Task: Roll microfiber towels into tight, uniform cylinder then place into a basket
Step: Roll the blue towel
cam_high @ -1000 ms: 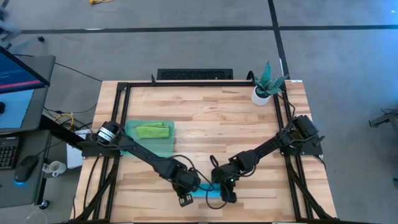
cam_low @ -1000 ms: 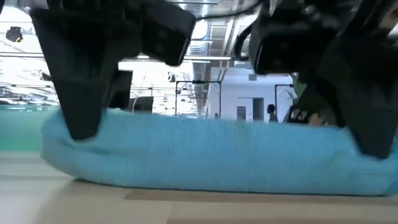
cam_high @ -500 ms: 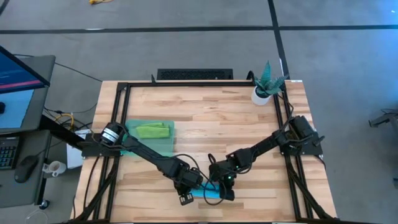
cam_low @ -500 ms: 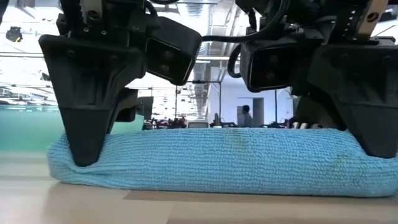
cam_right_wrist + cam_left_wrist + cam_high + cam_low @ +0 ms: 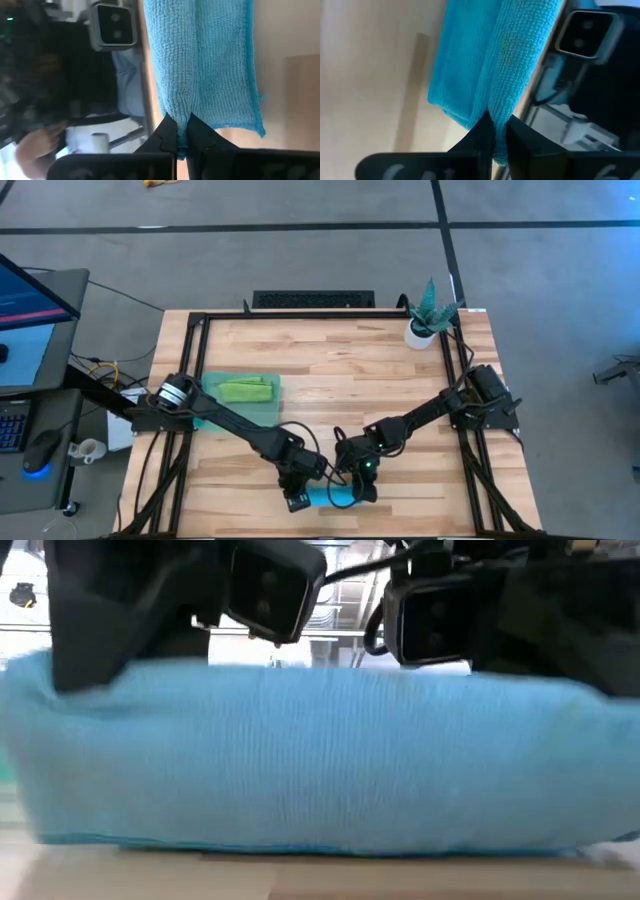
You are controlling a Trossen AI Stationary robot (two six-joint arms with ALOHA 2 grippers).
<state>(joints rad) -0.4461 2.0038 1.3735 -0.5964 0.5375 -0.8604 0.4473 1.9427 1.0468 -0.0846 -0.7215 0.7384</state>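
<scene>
Your left gripper (image 5: 495, 131) was pinched tight on one end of the sky blue towel (image 5: 322, 498). Your right gripper (image 5: 182, 131) clamped the other end, the cloth stretched between them, and the lime green towel (image 5: 246, 390) lay in the basket (image 5: 266, 416), well behind your left claw.

No words, labels, brand marks, numbers or signs can be read in any of the views (the monitor (image 5: 25, 295) at the edge of the overhead view shows only blocks of colour, with nothing legible on it).
</scene>
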